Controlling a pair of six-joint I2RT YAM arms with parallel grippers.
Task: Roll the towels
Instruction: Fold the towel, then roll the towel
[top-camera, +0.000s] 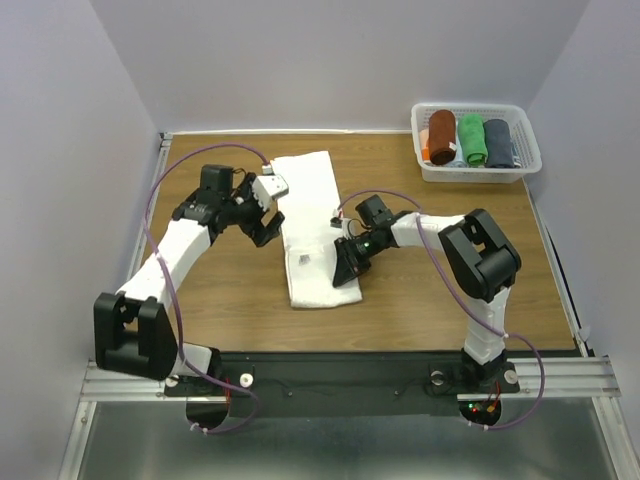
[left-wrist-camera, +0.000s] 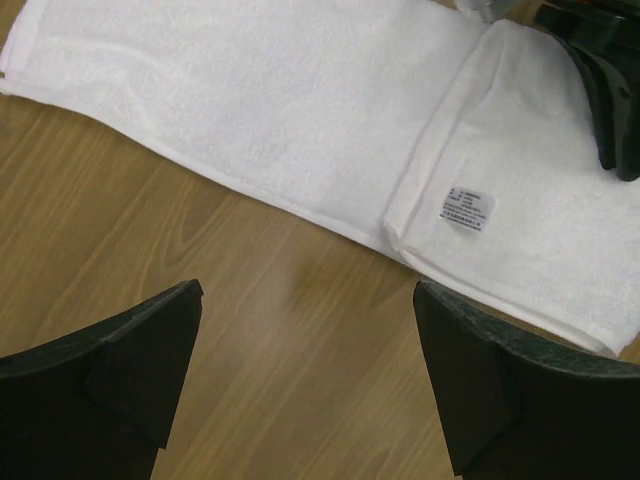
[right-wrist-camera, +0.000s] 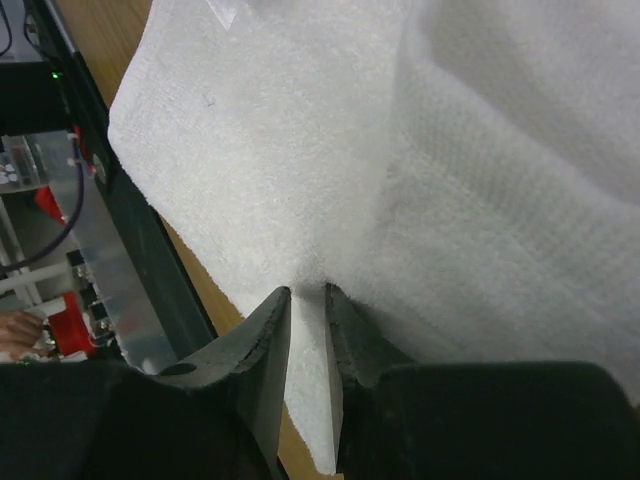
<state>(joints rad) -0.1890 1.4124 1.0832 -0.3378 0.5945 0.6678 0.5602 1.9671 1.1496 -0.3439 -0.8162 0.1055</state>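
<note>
Centrally, right hand (right-wrist-camera: 307, 292) tight on an edge of white towel (top-camera: 310, 200); left hand (left-wrist-camera: 305, 290) wide apart over bare table (top-camera: 220, 290).

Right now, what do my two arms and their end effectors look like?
Left arm and right arm: white links, bulky black joints, a thin purple cable looping along each. The left end effector and right end effector have black wedge-shaped fingers.

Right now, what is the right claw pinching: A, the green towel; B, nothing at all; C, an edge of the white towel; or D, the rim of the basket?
C: in the right wrist view the right claw has both fingers closed on an edge of the white towel, with cloth pinched between them.
</note>
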